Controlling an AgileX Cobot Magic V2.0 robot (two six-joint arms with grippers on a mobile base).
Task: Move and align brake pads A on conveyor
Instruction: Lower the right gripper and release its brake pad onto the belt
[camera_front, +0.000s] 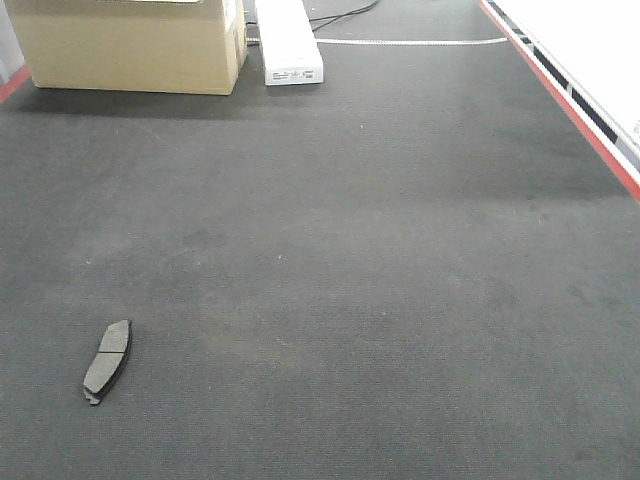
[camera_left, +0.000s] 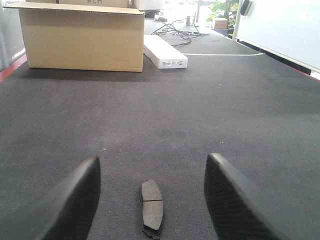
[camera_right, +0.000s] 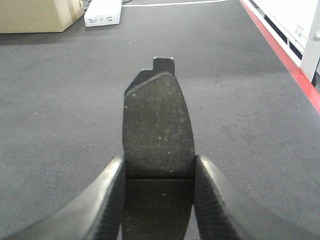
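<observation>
Held pad (camera_right: 159, 125) is clamped in my right claw (camera_right: 159, 160), second pad (camera_left: 152, 207) lies on conveyor (camera_left: 175, 110) before my parted left claw (camera_left: 152, 160), alignment outstanding.

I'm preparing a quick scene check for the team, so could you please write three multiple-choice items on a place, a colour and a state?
1. In the front view, where on the conveyor is the lying pad? A lower left; B upper right; C centre.
2. What colour is the long box? A blue; B white; C green.
3. The right gripper is: A open, empty; B out of view; C shut on the held pad.
Key: 1 A, it lies near the lower-left corner; 2 B, it looks plainly white; 3 C, its jaws press both sides of the pad.
</observation>
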